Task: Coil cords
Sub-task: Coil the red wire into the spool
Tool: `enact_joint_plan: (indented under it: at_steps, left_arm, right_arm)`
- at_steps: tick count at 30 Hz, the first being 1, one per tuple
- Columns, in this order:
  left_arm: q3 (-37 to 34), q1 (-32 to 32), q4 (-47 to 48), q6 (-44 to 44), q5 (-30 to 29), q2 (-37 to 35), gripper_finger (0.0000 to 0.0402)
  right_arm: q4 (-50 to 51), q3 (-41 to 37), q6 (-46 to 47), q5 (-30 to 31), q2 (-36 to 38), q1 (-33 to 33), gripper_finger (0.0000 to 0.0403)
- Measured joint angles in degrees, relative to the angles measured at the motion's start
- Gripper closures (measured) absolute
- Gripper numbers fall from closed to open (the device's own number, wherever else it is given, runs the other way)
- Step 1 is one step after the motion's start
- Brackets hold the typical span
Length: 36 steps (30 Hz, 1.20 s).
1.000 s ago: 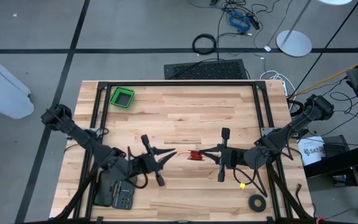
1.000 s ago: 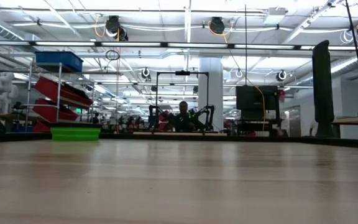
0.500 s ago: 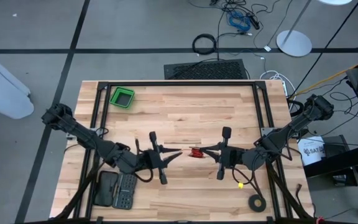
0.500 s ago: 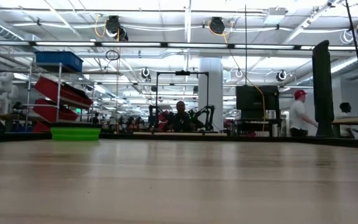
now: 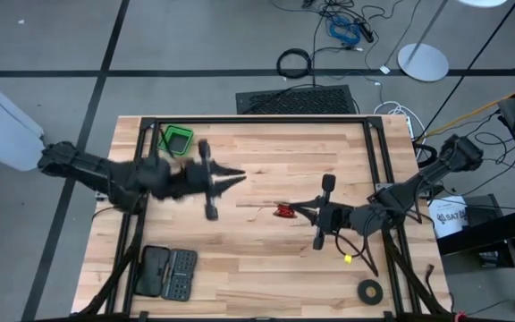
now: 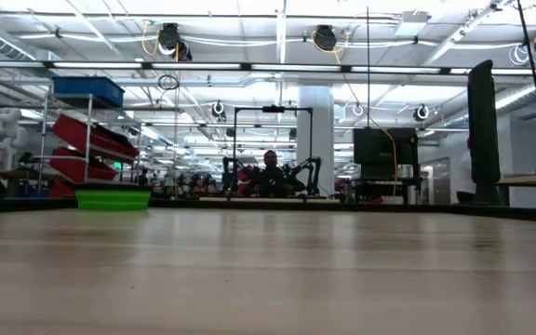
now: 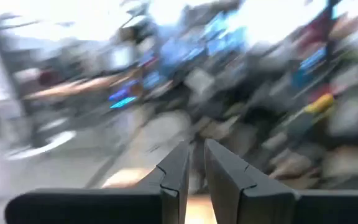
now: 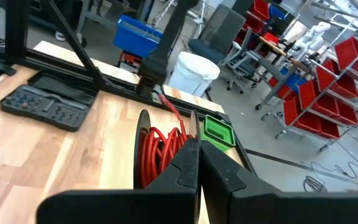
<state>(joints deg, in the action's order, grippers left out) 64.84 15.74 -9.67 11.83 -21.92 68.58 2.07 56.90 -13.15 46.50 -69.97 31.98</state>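
Note:
The cords are one small coil (image 8: 160, 149) of red loops with dark strands. It stands on edge at the tip of my right gripper (image 8: 197, 149), which is shut on it near the table's middle (image 5: 295, 211). A thin tail (image 5: 256, 205) runs from the coil (image 5: 284, 211) toward the table's left. My left gripper (image 5: 238, 179) hovers left of and beyond the coil, toward the green bin. Its fingers (image 7: 178, 165) stand a narrow gap apart, with nothing seen between them. The low view shows neither gripper nor the coil. My right gripper pinches the coil at its near side (image 8: 180, 144), between the tips of its two fingers; the fingers themselves hide the exact spot. They come in about level from the table's right. The coil is lifted clear of the wood, on edge, its tail (image 8: 166, 104) sticking out leftward.
A green bin (image 5: 175, 139) sits at the far left corner. A dark tool case (image 5: 170, 271) lies near the front left. A black tape ring (image 5: 369, 290) lies at the front right; a small yellow tag is on my right arm's cable. Black frame rails (image 5: 257, 119) border the table.
My left gripper has swung up and away from the coil, toward the table's far left, rolling as it went; most of the move came in the last half second. My right gripper has kept the coil lifted in about the same place.

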Motion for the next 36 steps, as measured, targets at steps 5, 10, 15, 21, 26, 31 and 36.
enact_joint_plan:
  at_steps: [5,10,15,21,26,31,36]
  left_arm:
    - [-3.82,-4.15,-8.27,-7.8,21.24,0.3,0.0345]
    - [-12.1,0.02,-21.07,-11.72,19.24,6.84,0.0345]
    - [-14.56,3.38,-41.53,-4.55,8.71,11.72,0.0345]
    - [-14.84,0.13,-31.7,-6.4,0.63,13.52,0.0345]
    - [-14.76,-0.6,-30.79,-0.73,5.26,15.86,0.0345]
    - [-13.4,0.2,-29.77,3.38,5.82,17.66,0.0328]
    - [-13.25,-0.45,-29.4,5.05,5.46,18.73,0.0277]
  right_arm:
    - [1.9,0.0,-0.02,0.01,1.99,-0.6,0.0403]
    - [8.53,-0.02,3.27,-0.15,2.01,-0.62,0.0403]
    - [12.35,-0.09,6.31,-0.17,1.97,-0.64,0.0403]
    - [11.15,-0.09,6.51,-0.37,1.97,-0.64,0.0403]
    - [11.17,-0.08,6.24,-0.36,0.89,-0.79,0.0403]
    - [11.23,-0.07,5.99,-0.37,-0.07,-0.84,0.0403]
    - [11.17,-0.07,5.72,-0.35,-0.07,-0.88,0.0403]
